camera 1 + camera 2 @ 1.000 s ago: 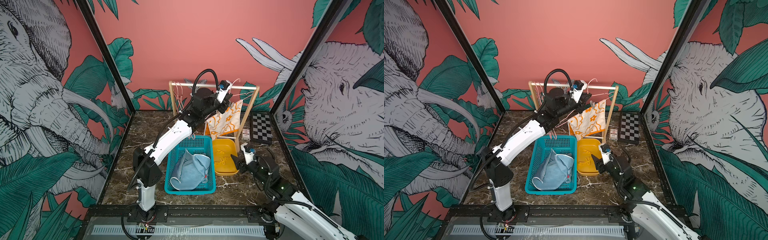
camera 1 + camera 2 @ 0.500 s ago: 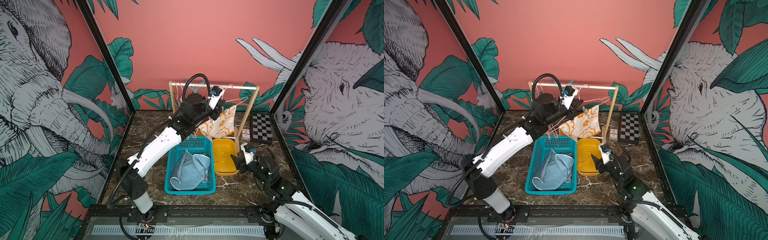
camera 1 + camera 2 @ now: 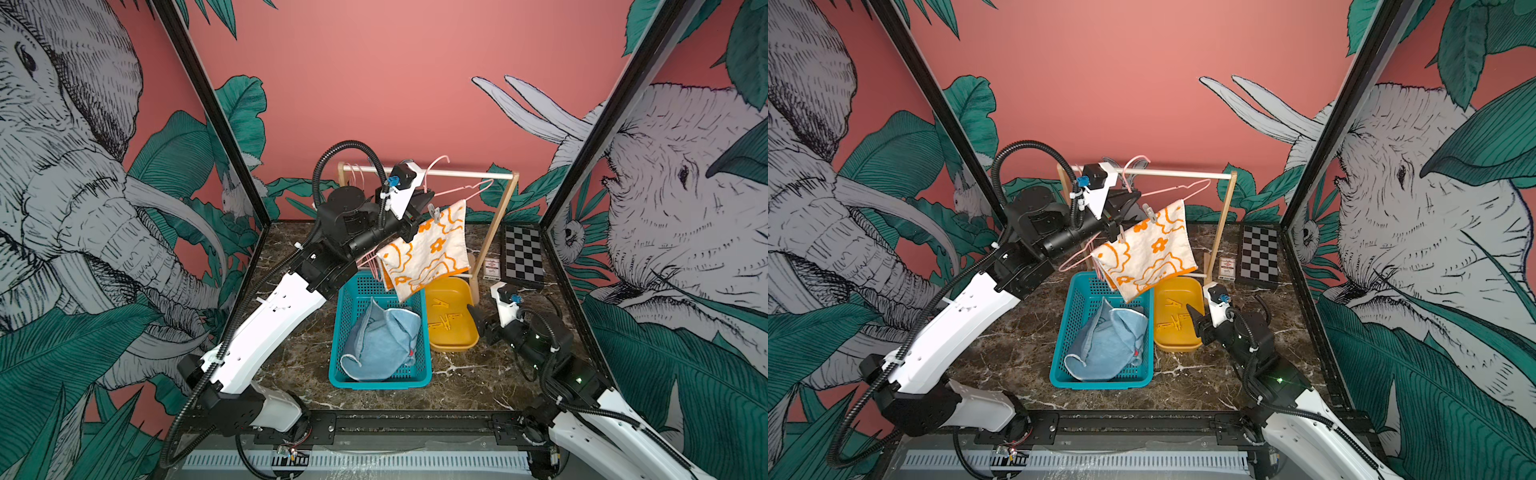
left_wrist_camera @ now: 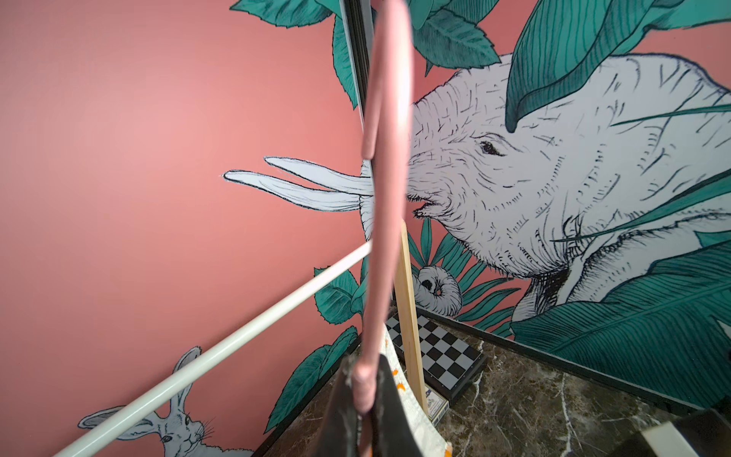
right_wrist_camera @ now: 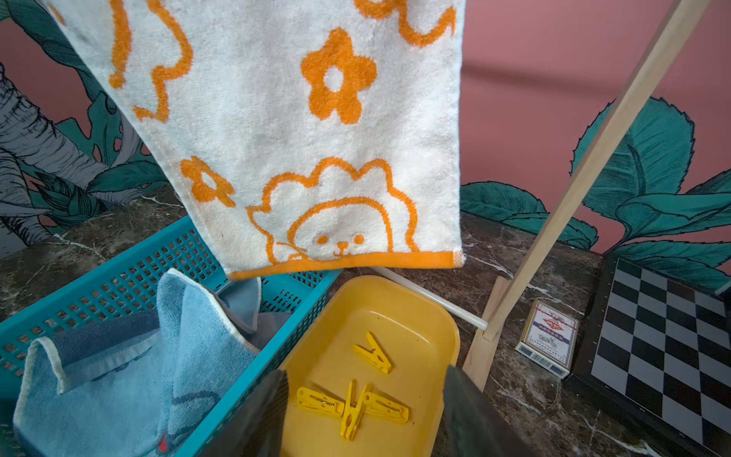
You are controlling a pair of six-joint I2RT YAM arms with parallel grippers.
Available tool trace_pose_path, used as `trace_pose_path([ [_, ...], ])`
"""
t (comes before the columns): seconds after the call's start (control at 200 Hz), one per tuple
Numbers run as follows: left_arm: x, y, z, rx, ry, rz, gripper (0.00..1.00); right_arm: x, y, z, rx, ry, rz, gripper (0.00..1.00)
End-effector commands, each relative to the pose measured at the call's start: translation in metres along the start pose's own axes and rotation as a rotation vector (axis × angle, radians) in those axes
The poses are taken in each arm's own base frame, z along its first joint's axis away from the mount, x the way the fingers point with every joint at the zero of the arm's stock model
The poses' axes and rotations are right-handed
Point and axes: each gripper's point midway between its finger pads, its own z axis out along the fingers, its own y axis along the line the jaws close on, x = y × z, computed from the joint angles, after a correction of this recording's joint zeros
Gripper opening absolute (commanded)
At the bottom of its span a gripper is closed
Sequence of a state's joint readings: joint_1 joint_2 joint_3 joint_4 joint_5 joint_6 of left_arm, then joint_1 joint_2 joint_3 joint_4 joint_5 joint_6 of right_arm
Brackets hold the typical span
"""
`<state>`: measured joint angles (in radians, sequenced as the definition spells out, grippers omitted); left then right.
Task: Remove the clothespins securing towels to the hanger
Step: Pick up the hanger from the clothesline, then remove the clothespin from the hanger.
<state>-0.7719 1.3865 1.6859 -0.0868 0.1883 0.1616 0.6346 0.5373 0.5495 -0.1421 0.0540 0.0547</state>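
left jaws clamped on pink hanger (image 4: pixel 385 198); right jaws part-open near yellow tray (image 5: pixel 399 312).

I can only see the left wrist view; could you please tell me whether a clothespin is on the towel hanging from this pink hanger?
Observer: Yes, a pale clothespin clips the cream towel to the pink hanger.
Operator: Thank you. Where is the right pincer?
Observer: The right pincer is open and empty, at the yellow tray's edge.
Operator: What does that tray hold?
Observer: Four yellow clothespins.
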Motion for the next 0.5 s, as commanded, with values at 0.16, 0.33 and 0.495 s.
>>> trace_pose_path([
  [0.16,-0.023,-0.006,-0.036,0.016,-0.005,0.015,0.0,-0.017,-0.003,-0.01,0.01,-0.034,-0.011,0.62],
  [0.33,-0.017,-0.007,-0.052,0.006,0.044,0.001,0.0,-0.02,0.002,-0.01,-0.018,-0.044,-0.01,0.63],
  [0.495,-0.005,-0.014,-0.066,0.032,0.098,-0.016,0.0,-0.025,0.012,-0.009,-0.08,-0.053,-0.01,0.63],
])
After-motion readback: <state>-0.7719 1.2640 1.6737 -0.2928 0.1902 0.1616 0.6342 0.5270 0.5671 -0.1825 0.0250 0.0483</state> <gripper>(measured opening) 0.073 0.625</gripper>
